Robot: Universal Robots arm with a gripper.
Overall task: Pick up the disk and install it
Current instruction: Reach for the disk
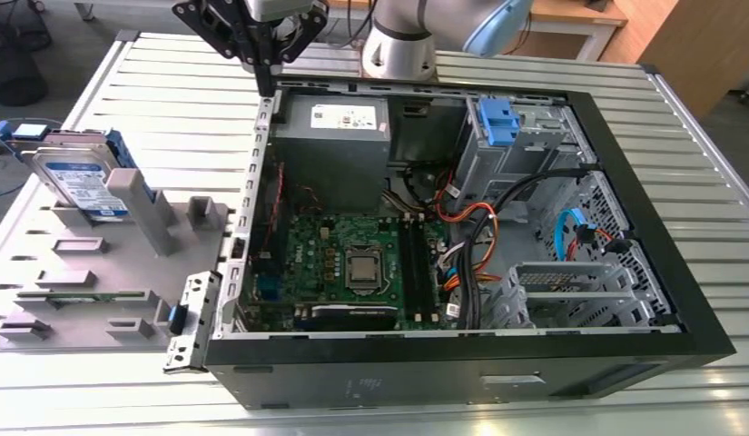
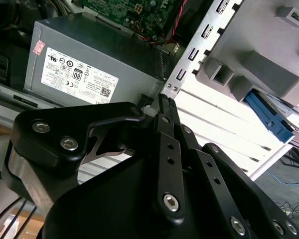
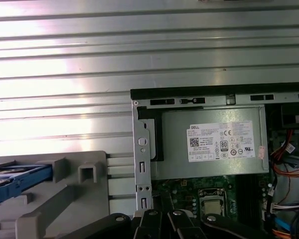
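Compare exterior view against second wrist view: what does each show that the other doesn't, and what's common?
Exterior view: the whole open case, its drive cage with a blue latch, the CPU socket, and the label face of the disk, standing in the grey fixture on the exterior view's left.
Second wrist view: a close look at the end effector, fingers together with nothing between them, plus loose cables beyond the fixture.
Both: the power supply, the disk, the fixture, and the end effector hovering above the case corner.
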